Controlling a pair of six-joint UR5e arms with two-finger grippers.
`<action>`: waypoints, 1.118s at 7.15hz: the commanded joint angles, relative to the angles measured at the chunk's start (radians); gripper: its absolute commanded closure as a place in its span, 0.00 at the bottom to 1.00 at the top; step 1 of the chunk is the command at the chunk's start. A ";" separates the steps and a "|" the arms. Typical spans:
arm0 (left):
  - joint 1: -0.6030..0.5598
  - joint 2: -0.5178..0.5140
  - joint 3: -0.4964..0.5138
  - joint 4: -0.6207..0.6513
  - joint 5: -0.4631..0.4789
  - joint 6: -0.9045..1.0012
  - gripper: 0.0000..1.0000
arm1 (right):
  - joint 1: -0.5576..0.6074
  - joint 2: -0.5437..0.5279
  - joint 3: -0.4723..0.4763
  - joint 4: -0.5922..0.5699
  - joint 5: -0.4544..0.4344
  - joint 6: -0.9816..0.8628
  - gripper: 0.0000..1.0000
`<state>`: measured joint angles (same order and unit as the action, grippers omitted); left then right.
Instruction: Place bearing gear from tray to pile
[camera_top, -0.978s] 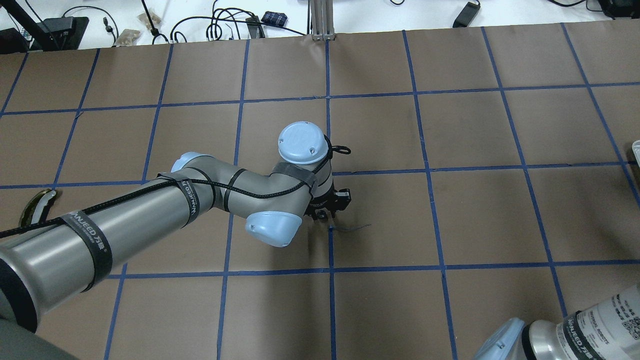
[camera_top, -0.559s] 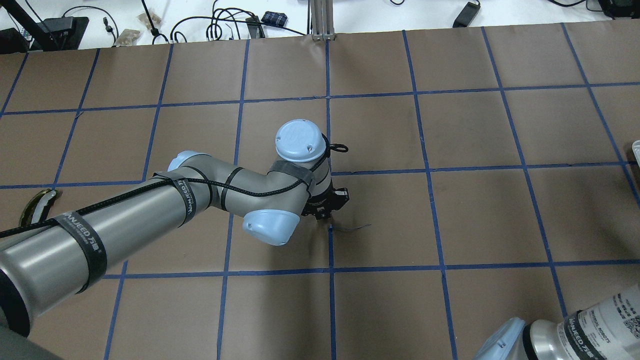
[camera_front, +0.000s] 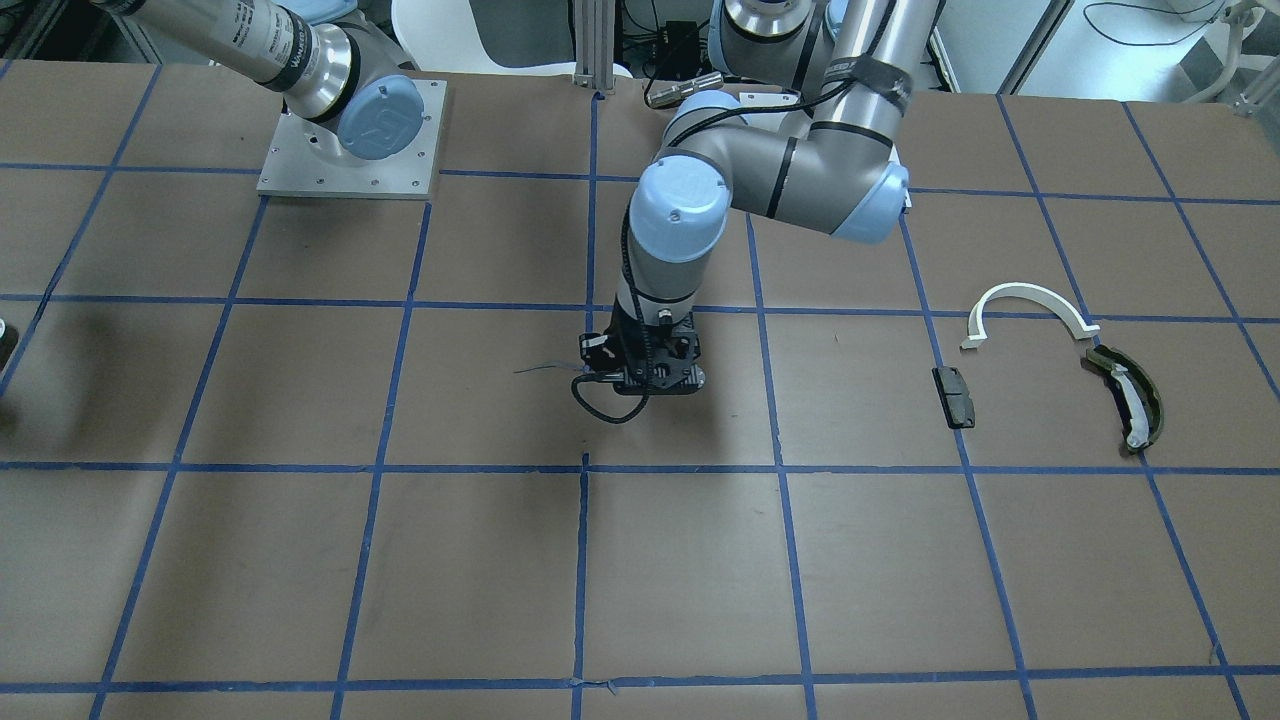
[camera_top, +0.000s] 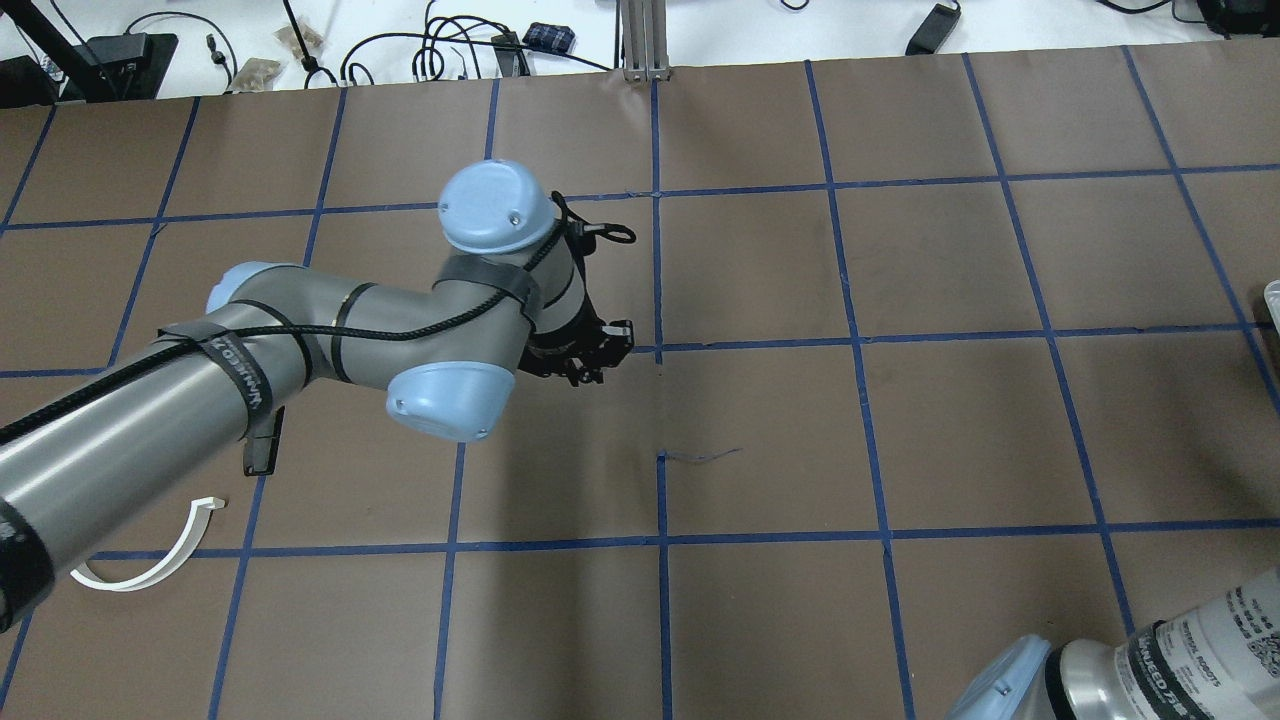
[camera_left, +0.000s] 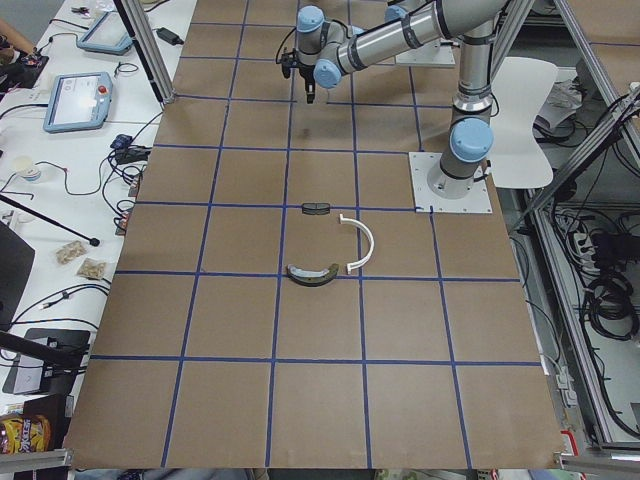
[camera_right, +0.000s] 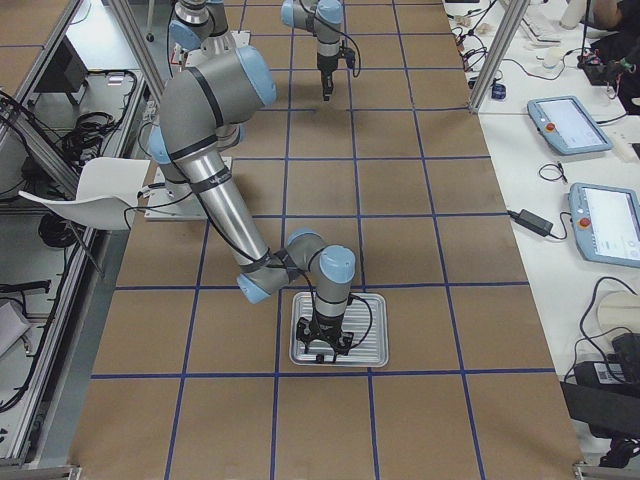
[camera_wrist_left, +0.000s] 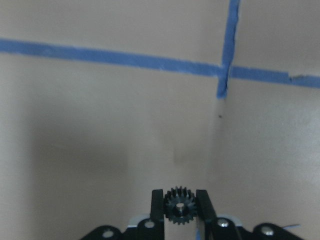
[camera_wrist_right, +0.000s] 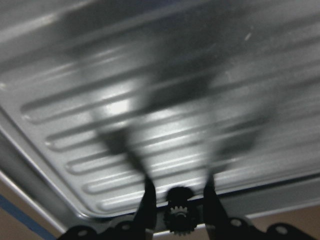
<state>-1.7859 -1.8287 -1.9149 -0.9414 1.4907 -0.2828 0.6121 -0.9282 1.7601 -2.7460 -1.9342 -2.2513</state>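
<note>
My left gripper (camera_top: 588, 362) is clamped on a small black gear (camera_wrist_left: 179, 206). It has just lifted near the middle of the table (camera_top: 900, 430) and moved a little toward my left side, so the carry looks barely begun, and the pile (camera_front: 955, 396) of loose parts is some way off. My right gripper (camera_wrist_right: 178, 202) hangs over the tray (camera_right: 372, 345), jaws apart either side of a second gear (camera_wrist_right: 179, 214).

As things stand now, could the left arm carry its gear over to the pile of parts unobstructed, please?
Probably yes. The left gripper, shut on the gear, hangs above the table, and nothing stands between it and the pile on its own side. The right gripper is far off over the tray.
</note>
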 joint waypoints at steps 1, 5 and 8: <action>0.242 0.073 -0.001 -0.144 0.038 0.269 1.00 | 0.005 -0.033 0.001 0.028 -0.002 0.001 1.00; 0.746 0.086 -0.013 -0.180 0.144 0.834 1.00 | 0.072 -0.154 -0.001 0.213 0.072 0.166 1.00; 0.839 0.002 -0.019 -0.154 0.138 0.953 1.00 | 0.297 -0.328 0.002 0.522 0.162 0.672 1.00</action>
<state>-0.9712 -1.7856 -1.9332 -1.1053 1.6308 0.6303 0.8195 -1.1847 1.7608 -2.3530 -1.8173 -1.8075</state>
